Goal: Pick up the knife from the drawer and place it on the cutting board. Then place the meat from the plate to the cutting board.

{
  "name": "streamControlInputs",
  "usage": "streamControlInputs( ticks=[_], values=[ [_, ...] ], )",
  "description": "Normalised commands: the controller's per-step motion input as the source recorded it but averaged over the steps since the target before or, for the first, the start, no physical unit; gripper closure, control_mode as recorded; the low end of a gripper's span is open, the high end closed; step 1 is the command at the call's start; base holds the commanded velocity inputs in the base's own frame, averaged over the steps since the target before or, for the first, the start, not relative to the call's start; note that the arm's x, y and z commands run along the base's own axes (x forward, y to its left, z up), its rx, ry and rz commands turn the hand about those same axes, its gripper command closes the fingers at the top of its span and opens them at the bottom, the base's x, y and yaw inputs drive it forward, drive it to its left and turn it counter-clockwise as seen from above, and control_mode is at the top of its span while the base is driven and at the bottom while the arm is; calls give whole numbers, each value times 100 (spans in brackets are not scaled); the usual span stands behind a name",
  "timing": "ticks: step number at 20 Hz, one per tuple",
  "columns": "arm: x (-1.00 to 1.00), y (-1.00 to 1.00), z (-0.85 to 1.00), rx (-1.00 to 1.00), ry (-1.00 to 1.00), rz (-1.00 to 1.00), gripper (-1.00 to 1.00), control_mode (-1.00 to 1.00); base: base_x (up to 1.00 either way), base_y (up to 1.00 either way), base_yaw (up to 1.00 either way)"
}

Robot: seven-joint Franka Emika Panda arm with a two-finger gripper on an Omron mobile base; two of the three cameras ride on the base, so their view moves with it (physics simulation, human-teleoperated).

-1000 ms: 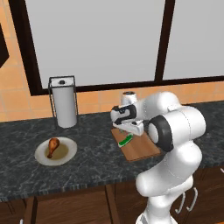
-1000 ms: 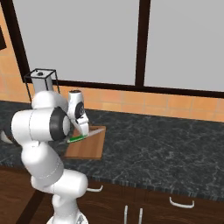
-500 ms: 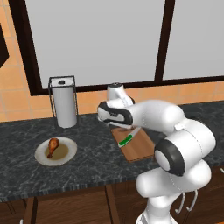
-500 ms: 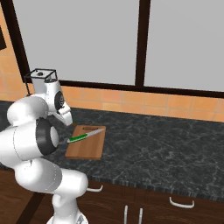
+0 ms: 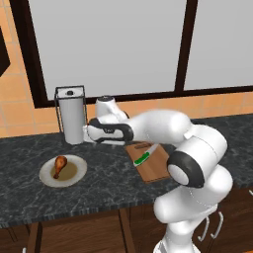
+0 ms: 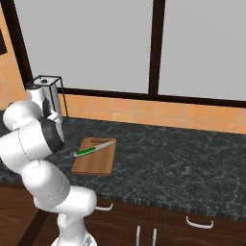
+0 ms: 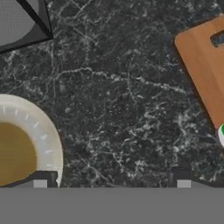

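i had the first half of the job behind me, judging by how things lay: the knife (image 5: 142,158) rested on the cutting board (image 5: 154,168), green handle toward the board's near-left edge and the pale blade running up across the wood. from the right base view the knife (image 6: 93,149) lay slantwise on the board (image 6: 95,156), its handle end reaching just past the left edge.

what remained was the meat (image 5: 60,164). it sat on the plate (image 5: 75,177), to the left of the board on the dark stone counter (image 5: 29,197), well apart from the wood. nothing had touched it as far as i could see.

the gripper (image 5: 88,133) hung above the counter between plate and board, just in front of the paper towel holder (image 5: 71,114). in the hand view the two finger tips (image 7: 40,183) stood wide apart at the bottom edge with bare counter between them, so i read the jaws as spread and holding nothing. that same view had the plate rim (image 7: 43,135) at lower left and a corner of the board (image 7: 201,65) at upper right, which put the hand partway over to the plate but not yet above the drumstick.

my judgement: roughly half done. left to do were reaching the plate, closing on the meat, carrying it over, and setting it down beside the knife.
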Motion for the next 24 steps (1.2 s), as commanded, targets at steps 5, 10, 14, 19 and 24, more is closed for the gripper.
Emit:
streamControlInputs(
  ticks=[5, 10, 14, 19, 24],
  values=[
    [50, 100, -1, 0, 0, 26, -100, -100, 0, 0, 0],
    [6, 100, -18, 0, 0, 14, -100, -100, 0, 0, 0],
    [-16, 100, -29, 0, -3, 4, -100, -100, 0, 0, 0],
    [-9, 73, -8, 0, -16, 0, -100, -100, 0, 0, 0],
    [0, 10, -14, 0, -21, 0, -100, -100, 0, 0, 0]
  ],
)
